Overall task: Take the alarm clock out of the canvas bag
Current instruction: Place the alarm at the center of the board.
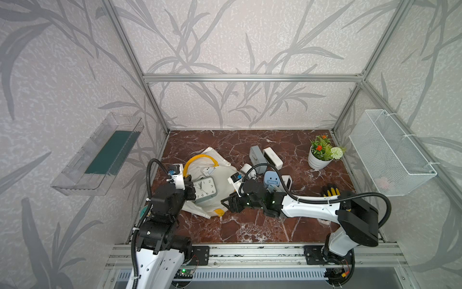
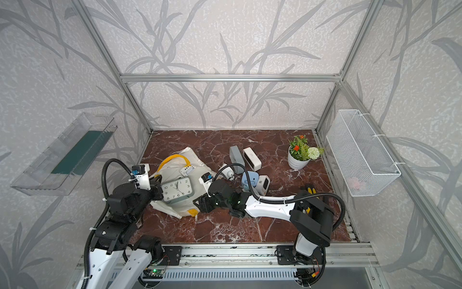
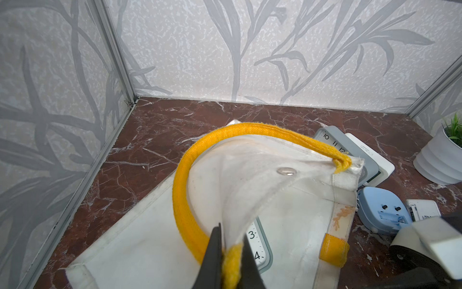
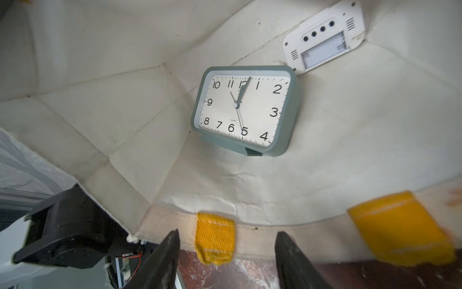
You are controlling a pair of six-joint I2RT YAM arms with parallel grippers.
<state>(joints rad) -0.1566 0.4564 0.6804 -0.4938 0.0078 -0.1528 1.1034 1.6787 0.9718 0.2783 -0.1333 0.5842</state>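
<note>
Right gripper (image 4: 230, 262): jaws well apart, nothing held, poised just outside the hem of the canvas bag (image 4: 100, 112), right by a yellow patch (image 4: 215, 235); left gripper (image 3: 231, 262): clamped tight on the yellow handle (image 3: 185, 190) where it meets the cloth edge, lifting that side so the mouth gapes. Alarm clock (image 4: 245, 110) is inside the bag, on the cloth floor; grey-green rectangular case, white dial facing the opening, tilted on its foot. White plastic unit (image 4: 323, 37) also in the bag, just beside the clock's corner; can't tell if touching. Bag slumped on the desk (image 1: 250, 225); other small clocks (image 1: 271, 179) lie outside it.

Handling, my guess: clock rigid, light plastic; smooth case likely slippery; clear front may scratch. Take it across the narrower span of the frame, pads on the grey-green sides, not the dial. Bag is soft and would probably sag shut over the clock if the handle is dropped.
</note>
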